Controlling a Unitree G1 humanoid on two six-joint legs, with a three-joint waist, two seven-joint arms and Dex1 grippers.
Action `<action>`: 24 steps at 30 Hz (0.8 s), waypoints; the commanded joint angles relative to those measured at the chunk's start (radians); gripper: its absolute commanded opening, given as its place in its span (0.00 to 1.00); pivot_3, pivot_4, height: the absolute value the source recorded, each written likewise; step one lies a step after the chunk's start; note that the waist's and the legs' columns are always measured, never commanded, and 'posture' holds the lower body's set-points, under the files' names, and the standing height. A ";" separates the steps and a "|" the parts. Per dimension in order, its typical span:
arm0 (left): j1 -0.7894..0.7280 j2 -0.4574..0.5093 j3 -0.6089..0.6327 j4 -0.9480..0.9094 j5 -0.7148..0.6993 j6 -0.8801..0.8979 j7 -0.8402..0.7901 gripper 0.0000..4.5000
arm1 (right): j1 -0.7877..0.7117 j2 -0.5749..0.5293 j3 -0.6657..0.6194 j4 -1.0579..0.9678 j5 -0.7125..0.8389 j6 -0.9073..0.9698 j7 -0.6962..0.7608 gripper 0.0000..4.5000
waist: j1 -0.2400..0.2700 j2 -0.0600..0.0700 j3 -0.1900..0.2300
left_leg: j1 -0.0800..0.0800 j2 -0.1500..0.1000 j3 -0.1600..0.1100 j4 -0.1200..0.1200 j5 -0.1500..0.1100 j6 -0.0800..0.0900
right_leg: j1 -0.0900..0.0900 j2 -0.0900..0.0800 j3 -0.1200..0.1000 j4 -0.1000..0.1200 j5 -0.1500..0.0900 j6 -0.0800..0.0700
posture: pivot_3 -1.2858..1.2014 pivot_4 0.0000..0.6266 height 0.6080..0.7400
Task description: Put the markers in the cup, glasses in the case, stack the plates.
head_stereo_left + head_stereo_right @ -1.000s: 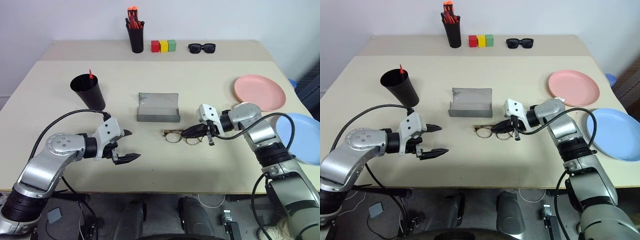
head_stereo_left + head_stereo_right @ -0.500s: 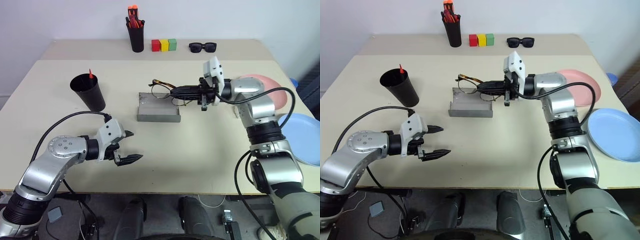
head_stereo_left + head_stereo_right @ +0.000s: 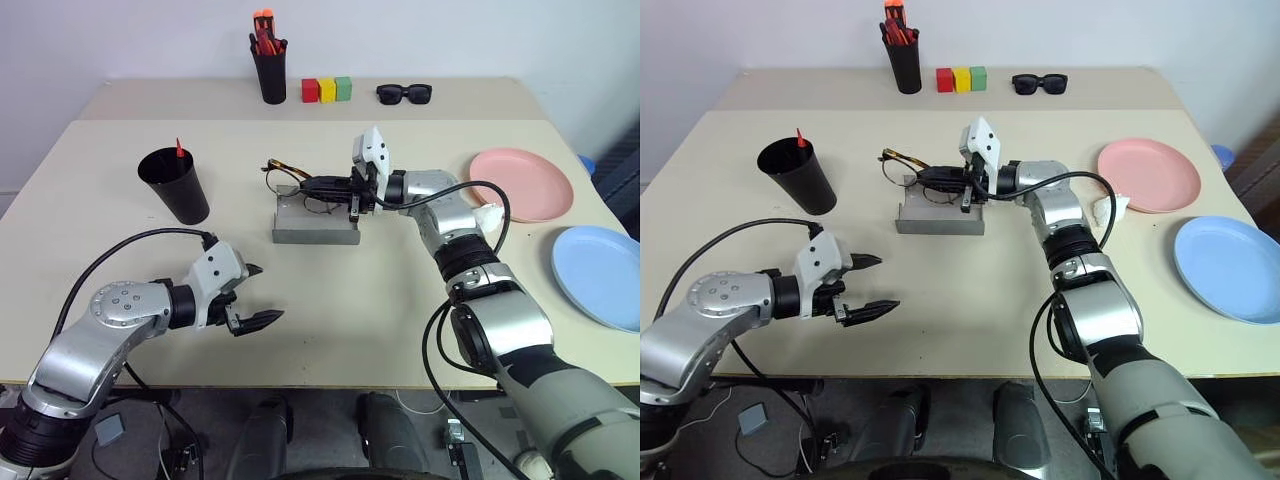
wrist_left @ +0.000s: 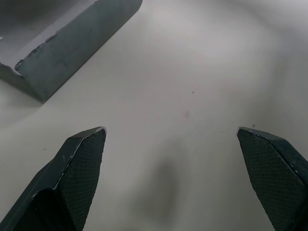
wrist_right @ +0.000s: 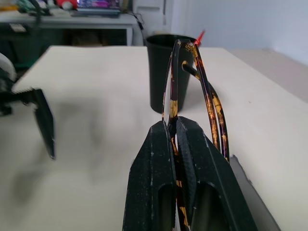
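Head cam, left eye first: the right hand point(image 3: 312, 186) is reaching across the beige worktop point(image 3: 400, 300) with its fingers clamped on the glasses point(image 3: 285, 170), holding them in the air right over the open grey case point(image 3: 316, 222). The case sits mid-worktop with its lid standing up at the back. The left hand point(image 3: 258, 296) hovers low over the near left part of the worktop, fingers spread wide with nothing in them. The black cup point(image 3: 174, 185) stands off to the left with a red marker tip point(image 3: 180, 148) poking out of it. The pink plate point(image 3: 521, 183) and the blue plate point(image 3: 600, 275) lie apart on the right side, not stacked. Along the back edge there's a pen holder point(image 3: 271, 72) full of orange-red pens, three coloured blocks point(image 3: 327, 90) and black sunglasses point(image 3: 404, 94)

Right eye is the same scene, with the frames hanging just past the case's left end

Left wrist cam: the two black fingertips point(image 4: 84, 159) stand far apart over bare worktop, and a corner of the case shows ahead of them

Right wrist cam: both fingers pressed together on the tortoiseshell temple arms of the glasses, which stick up out of the grip. The cup stands beyond with the red tip at its rim, the edge of the case is just under the fingers, and the other hand shows off to the side
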 commanded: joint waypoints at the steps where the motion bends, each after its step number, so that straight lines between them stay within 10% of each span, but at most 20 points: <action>1: 0.001 0.018 0.038 -0.038 -0.010 0.000 0.011 1.00 | -0.039 0.008 -0.015 0.056 -0.029 -0.073 -0.020 0.01 | 0.000 0.000 0.000 | 0.000 0.000 0.000 0.000 0.000 0.000 | 0.000 0.000 0.000 0.000 0.000 0.000 | 0.52 0.24 1.00; 6: 0.002 0.022 0.046 -0.041 -0.017 0.004 0.020 1.00 | -0.042 -0.008 -0.008 0.130 -0.075 -0.098 -0.016 0.01 | -0.001 0.000 0.000 | 0.000 0.000 0.000 0.000 0.000 0.000 | 0.000 0.000 0.000 0.000 0.000 0.000 | 0.52 0.24 1.00; 16: -0.007 0.022 0.044 -0.034 -0.025 -0.001 0.033 1.00 | -0.013 -0.028 -0.012 0.148 -0.126 -0.146 -0.017 0.99 | -0.002 0.000 0.000 | 0.000 0.000 0.000 -0.001 0.000 0.000 | 0.000 0.000 0.000 0.000 0.000 0.000 | 0.52 0.24 1.00; 24: -0.304 -0.115 0.096 0.154 -0.064 0.052 0.172 1.00 | 0.214 -0.179 -0.089 -0.346 0.021 0.139 0.037 0.99 | 0.025 0.000 0.000 | 0.000 0.000 -0.002 0.001 0.001 -0.002 | 0.002 0.000 -0.001 -0.001 0.000 0.000 | 0.52 0.24 1.00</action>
